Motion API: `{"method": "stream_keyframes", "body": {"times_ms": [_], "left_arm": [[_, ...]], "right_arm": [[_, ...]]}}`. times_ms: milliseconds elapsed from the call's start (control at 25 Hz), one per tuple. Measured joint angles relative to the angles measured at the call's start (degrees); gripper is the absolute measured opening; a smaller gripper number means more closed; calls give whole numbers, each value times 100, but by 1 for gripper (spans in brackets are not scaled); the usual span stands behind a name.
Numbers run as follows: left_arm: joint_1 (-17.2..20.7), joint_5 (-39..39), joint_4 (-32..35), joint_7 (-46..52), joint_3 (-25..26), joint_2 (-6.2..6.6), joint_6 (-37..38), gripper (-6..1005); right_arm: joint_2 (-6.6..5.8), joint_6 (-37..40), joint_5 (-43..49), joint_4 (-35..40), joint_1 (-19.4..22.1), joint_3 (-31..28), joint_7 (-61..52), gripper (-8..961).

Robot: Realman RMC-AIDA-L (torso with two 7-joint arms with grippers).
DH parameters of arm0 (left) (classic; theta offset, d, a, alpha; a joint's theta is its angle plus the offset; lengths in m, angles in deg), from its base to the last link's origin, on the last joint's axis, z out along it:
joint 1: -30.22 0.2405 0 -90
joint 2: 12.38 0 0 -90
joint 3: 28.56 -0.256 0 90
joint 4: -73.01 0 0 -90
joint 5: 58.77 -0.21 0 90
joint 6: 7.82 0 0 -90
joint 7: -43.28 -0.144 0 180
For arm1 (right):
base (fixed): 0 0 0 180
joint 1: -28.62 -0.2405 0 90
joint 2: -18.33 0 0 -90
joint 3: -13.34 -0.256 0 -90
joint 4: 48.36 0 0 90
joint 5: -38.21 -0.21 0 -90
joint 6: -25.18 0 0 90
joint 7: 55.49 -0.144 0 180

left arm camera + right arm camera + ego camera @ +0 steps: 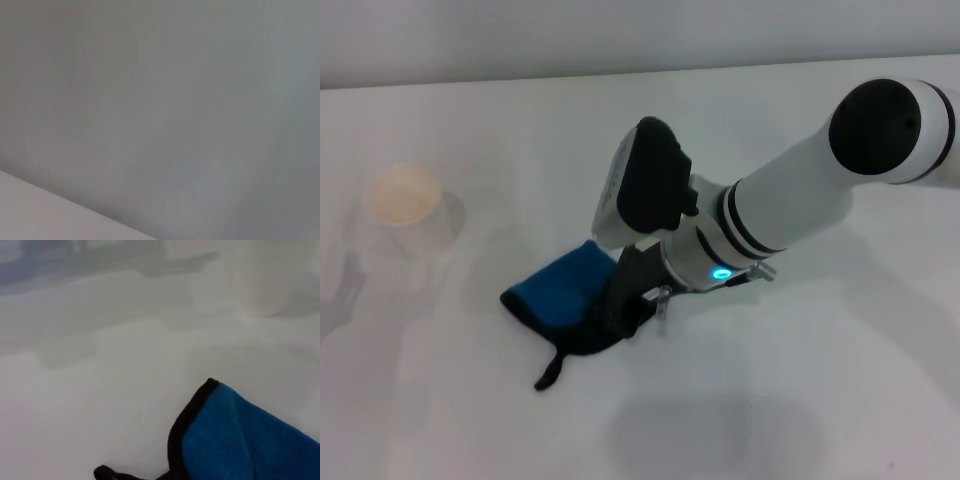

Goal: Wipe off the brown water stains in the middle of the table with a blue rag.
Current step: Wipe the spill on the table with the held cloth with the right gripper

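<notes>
Right gripper (620, 305) is down on the blue rag (560, 285), its dark fingers on the cloth; how far open, cannot tell. Rag lies flat on the table (800, 400), right of the paper cup (408, 208), well apart from it.

The table (800, 400) is a plain white smooth top filling most of the head view. The blue rag (560, 285) lies flat on it near the middle, its black edging showing and its thin black loop strap (552, 372) trailing onto the bare surface toward the robot. A white paper cup (410, 208) stands upright well apart, off to the left
</notes>
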Motion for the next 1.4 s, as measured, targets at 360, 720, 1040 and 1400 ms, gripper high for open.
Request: {"method": "stream_keyframes", "body": {"times_ms": [360, 720, 1040, 1400], "left_arm": [[29, 0, 0, 0, 9, 0, 3, 892], [29, 10, -7, 0, 7, 0, 3, 890], [-6, 22, -73, 3, 9, 7, 3, 889], [-42, 36, -80, 7, 9, 9, 3, 888]], "right_arm": [[-38, 512, 131, -442, 41, -704, -146, 31], [-110, 481, 209, -415, 39, -1234, -75, 31], [-79, -154, 987, -375, 11, -1992, -70, 32], [-2, -967, 909, -28, 52, -1441, -27, 33]]}}
